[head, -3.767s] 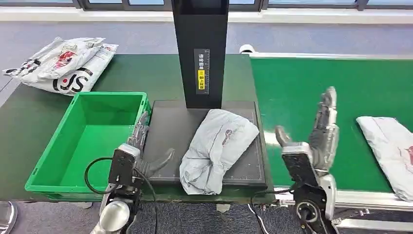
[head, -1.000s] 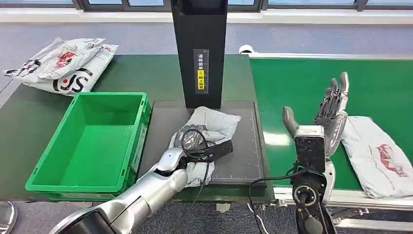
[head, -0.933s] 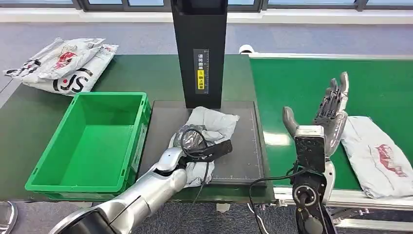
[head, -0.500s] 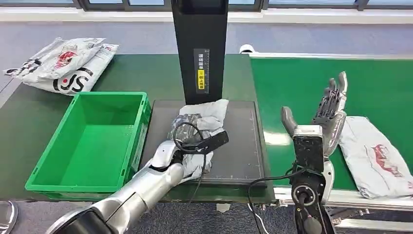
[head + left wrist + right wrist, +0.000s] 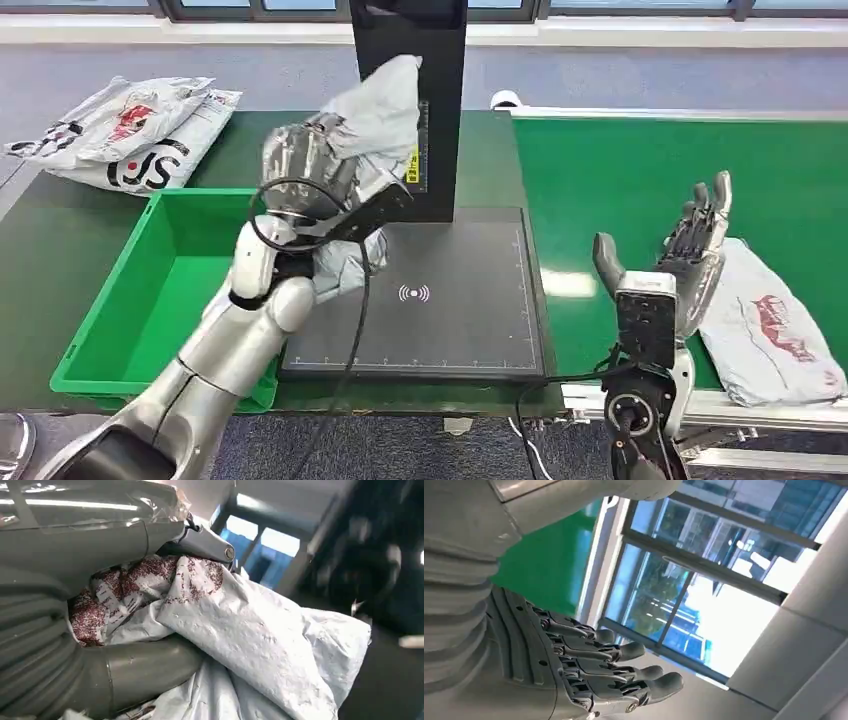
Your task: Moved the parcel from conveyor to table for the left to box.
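Grey plastic mailer bag [image 5: 375, 110] is hanging in the grip of the left hand [image 5: 310, 165], raised above the table.

Crumpled in that hand's closed fingers, with the thick grey thumb [image 5: 145, 667] pressing under it in the left wrist view, the bag is showing a speckled red print and is sitting in front of the tall black scanner post [image 5: 440, 110], above the far right corner of the bright green plastic crate [image 5: 120, 330] and the left edge of the flat black scanning pad [image 5: 440, 310]. Standing upright over the near edge of the green conveyor belt [image 5: 620, 170], the right hand [image 5: 680, 265] is holding nothing, its fingers straight and spread. Just beside it a second grey mailer bag [image 5: 775, 335] is lying on the belt. More printed white bags [image 5: 130, 130] are lying at the far left of the dark green table [image 5: 290, 150].
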You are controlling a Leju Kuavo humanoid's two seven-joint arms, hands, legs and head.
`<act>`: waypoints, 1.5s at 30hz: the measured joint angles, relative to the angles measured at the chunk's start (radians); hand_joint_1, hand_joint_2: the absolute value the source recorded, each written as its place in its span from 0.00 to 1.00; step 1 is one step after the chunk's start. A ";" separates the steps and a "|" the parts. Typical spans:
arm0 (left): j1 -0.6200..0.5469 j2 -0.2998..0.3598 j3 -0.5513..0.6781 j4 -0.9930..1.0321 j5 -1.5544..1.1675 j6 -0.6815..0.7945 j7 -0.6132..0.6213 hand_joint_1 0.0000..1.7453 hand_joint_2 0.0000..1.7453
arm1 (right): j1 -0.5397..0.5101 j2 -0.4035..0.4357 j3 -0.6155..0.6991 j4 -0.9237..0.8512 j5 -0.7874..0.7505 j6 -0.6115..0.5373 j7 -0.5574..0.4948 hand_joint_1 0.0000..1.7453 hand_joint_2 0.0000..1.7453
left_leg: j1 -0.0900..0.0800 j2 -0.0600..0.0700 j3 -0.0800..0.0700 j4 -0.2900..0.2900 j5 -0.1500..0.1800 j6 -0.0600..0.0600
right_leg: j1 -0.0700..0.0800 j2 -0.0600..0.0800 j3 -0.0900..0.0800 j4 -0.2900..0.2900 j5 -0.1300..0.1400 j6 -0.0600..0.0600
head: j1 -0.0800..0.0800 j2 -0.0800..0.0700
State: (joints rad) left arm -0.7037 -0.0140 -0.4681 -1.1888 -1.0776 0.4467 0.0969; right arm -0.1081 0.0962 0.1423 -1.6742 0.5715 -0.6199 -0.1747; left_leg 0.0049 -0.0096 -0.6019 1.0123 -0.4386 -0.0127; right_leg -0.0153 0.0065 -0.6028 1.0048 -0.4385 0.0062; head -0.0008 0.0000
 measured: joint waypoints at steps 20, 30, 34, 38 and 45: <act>0.092 0.211 0.262 -0.326 -0.197 0.032 0.034 1.00 1.00 | 0.120 -0.010 -0.034 -0.121 0.023 -0.010 0.006 0.00 1.00 | 0.000 0.000 -0.001 -0.001 0.000 0.000 | 0.000 -0.001 0.000 0.000 -0.001 -0.001 | 0.000 0.000; 0.346 0.285 0.435 -0.363 -0.290 0.039 0.093 1.00 1.00 | 0.148 -0.010 -0.052 -0.155 0.040 0.005 0.026 0.00 1.00 | 0.001 0.005 0.001 -0.002 -0.003 -0.005 | 0.003 0.008 -0.001 0.000 -0.002 -0.004 | 0.000 0.000; 0.462 0.286 0.508 -0.365 -0.300 0.021 0.103 1.00 1.00 | 0.161 -0.010 -0.060 -0.177 0.047 0.021 0.032 0.00 1.00 | 0.001 0.005 0.001 -0.002 -0.005 -0.007 | 0.004 0.008 -0.002 0.000 -0.003 -0.005 | 0.000 0.000; 0.535 0.280 0.546 -0.362 -0.307 0.000 0.111 1.00 1.00 | 0.162 -0.010 -0.068 -0.189 0.055 0.043 0.040 0.00 1.00 | 0.002 0.005 0.001 -0.002 -0.005 -0.007 | 0.004 0.007 -0.002 0.000 -0.004 -0.005 | 0.000 0.000; 0.607 0.257 0.559 -0.353 -0.334 -0.025 0.130 1.00 1.00 | 0.162 -0.010 -0.068 -0.203 0.066 0.066 0.042 0.00 1.00 | 0.002 0.005 0.001 -0.002 -0.005 -0.007 | 0.004 0.006 -0.001 0.000 -0.003 -0.005 | 0.000 0.000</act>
State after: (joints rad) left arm -0.0972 0.2434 0.0912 -1.5419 -1.4111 0.4219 0.2270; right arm 0.0539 0.0862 0.0740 -1.8776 0.6374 -0.5539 -0.1324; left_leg 0.0065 -0.0049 -0.6009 1.0106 -0.4433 -0.0194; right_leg -0.0111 0.0129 -0.6041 1.0046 -0.4420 0.0012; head -0.0008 0.0000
